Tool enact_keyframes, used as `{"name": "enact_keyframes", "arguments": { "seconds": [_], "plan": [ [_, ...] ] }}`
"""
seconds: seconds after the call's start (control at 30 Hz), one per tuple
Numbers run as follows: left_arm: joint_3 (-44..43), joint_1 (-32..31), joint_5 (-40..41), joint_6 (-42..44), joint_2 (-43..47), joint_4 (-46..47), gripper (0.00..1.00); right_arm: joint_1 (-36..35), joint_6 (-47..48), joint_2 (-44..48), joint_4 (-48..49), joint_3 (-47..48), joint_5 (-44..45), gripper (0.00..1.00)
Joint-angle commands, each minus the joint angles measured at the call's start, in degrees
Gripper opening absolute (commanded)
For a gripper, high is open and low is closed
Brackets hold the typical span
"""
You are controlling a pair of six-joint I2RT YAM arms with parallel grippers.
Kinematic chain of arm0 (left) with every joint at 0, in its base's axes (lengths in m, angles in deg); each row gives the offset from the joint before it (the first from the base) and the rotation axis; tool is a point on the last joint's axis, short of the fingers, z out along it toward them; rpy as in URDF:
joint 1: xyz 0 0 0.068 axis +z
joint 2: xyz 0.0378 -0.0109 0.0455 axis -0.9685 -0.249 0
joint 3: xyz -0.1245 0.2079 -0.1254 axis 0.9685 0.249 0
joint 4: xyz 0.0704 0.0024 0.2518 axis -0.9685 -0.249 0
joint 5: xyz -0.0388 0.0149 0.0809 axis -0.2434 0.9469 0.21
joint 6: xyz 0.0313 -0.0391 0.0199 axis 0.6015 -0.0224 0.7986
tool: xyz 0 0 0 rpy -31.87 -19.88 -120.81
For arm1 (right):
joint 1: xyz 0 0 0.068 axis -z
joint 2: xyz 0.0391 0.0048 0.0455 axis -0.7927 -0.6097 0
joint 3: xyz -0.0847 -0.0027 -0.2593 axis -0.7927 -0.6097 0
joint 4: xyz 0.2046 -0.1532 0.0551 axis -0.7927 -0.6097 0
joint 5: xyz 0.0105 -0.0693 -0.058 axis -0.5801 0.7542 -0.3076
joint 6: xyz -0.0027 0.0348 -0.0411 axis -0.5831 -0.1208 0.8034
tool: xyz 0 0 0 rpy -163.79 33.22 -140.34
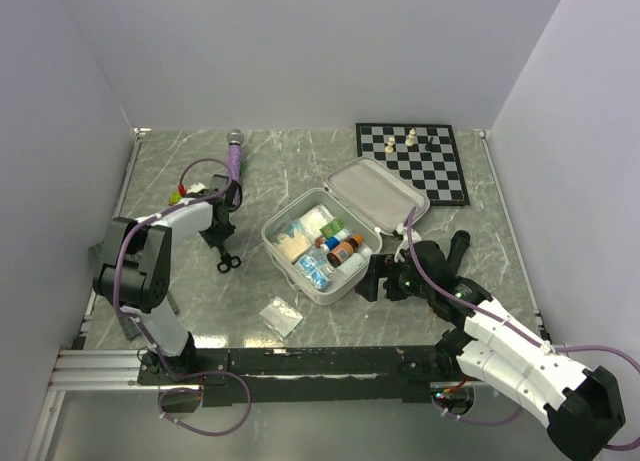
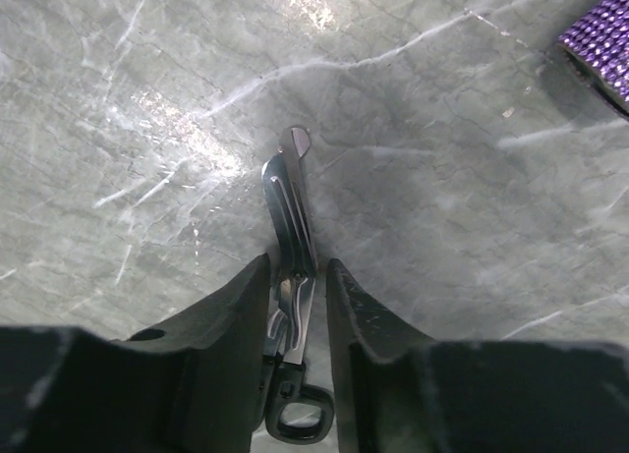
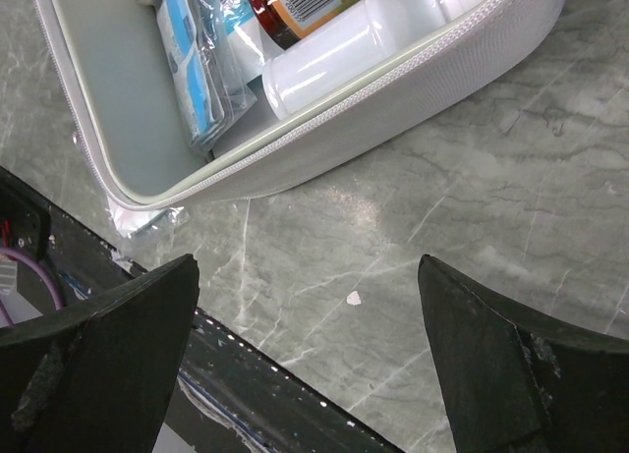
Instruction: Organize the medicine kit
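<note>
1. Grey marbled table [image 1: 300, 171], white walls around it.
2. Left gripper [image 2: 297, 266] is closing around black-handled scissors [image 2: 290, 193], blades pointing away from it.
3. Right gripper [image 3: 307, 263] gapes wide, holding nothing, just beside the medicine kit [image 3: 393, 114].
4. Medicine kit sits mid-table, lid [image 1: 375, 196] open, bottles [image 1: 343, 249] and packets [image 1: 312, 266] inside.
5. Chessboard [image 1: 415, 161] lies behind it.

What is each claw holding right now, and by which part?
The left claw holds nothing yet; it is closing around the scissors near the pivot. The right claw is open and holds nothing.
</note>
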Motion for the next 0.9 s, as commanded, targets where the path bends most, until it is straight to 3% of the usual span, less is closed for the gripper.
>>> {"name": "enact_keyframes", "arguments": {
  "seconds": [0.0,0.27,0.67,0.87],
  "plan": [
    [1.2,-0.5,-0.7,-0.3,-2.0,-2.9,0.32,-0.3,0.5,0.5,0.7,0.1,-0.1,0.98],
    [1.7,-0.6,-0.4,-0.1,-3.3,-2.6,0.28,-0.3,0.6,0.6,0.3,0.3,0.1,0.99],
    [2.7,-0.5,-1.3,0.0,-1.5,-2.2,0.01,-0.3,0.5,0.5,0.2,0.4,0.2,0.99],
    [2.0,-0.5,-1.5,0.5,2.3,-3.2,0.01,-0.3,0.4,0.3,0.2,0.5,0.3,0.98]
  ]
}}
